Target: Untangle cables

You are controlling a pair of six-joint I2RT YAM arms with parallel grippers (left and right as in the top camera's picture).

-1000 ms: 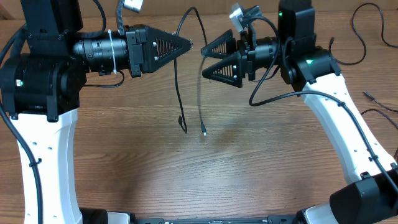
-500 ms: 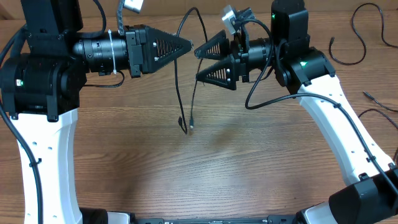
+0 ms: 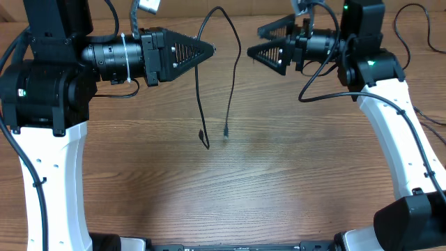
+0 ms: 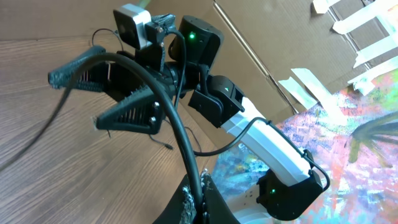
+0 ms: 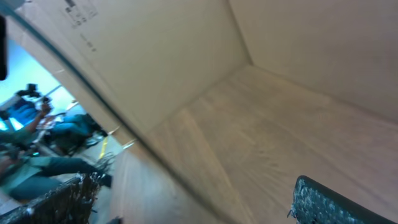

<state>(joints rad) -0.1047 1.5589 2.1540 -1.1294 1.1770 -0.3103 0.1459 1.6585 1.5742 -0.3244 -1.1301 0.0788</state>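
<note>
A thin black cable [image 3: 198, 90] hangs from my left gripper [image 3: 211, 49], which is shut on it high above the wooden table [image 3: 279, 181]. One strand drops to a plug end near the table. The other loops up over the top and falls to a second plug end [image 3: 226, 131]. In the left wrist view the cable [image 4: 168, 106] is pinched between the fingers [image 4: 200, 199]. My right gripper [image 3: 253, 42] is open and empty, to the right of the loop and apart from it. It also shows in the left wrist view [image 4: 74, 99]. The right wrist view [image 5: 193, 205] is blurred, with nothing between the fingers.
More thin black cables lie at the table's right edge: a loop [image 3: 401, 35] at the back and short ends [image 3: 421, 110] further forward. A cardboard wall stands behind the table.
My right gripper, open throughout, moved left toward the hanging cable, then pulled back right and toward the table's back. The free cable end swung left and back right. The left arm has not moved.
</note>
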